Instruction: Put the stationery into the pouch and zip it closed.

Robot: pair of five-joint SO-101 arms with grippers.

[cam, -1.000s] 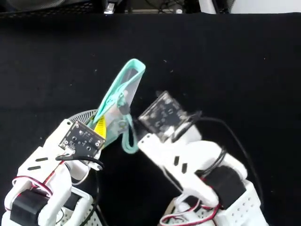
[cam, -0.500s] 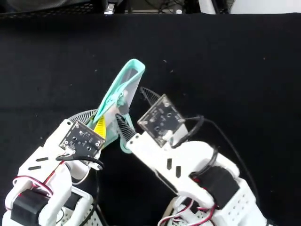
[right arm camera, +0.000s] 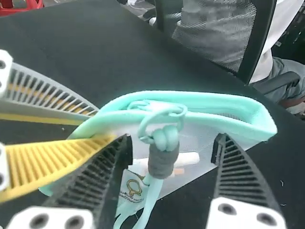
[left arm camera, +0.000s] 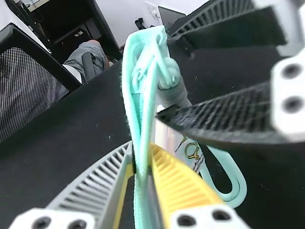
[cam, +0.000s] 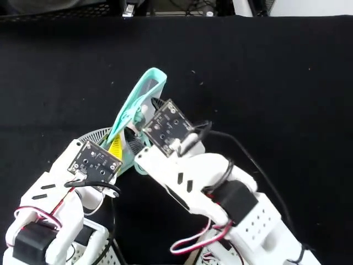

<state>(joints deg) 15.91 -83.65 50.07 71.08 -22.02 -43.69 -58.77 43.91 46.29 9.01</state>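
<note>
Over table (cam: 276, 83) | left pincer (left arm camera: 141, 160) pinching pouch (left arm camera: 138, 95) edge | right pincer (right arm camera: 174, 140) spread astride zipper pull (right arm camera: 162, 160)

High view looks down; both wrist views close, sharing pouch (left arm camera: 137, 95).

The left tool (left arm camera: 140, 149) clamps the pouch (cam: 144, 94) at its near end, the right tool (right arm camera: 172, 139) straddling its cord (right arm camera: 162, 160).

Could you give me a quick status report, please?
Left tool shut on pouch edge, pouch upright. Right tool open, astride the zip pull cord, not yet gripping. Nothing blocking the cord.
</note>
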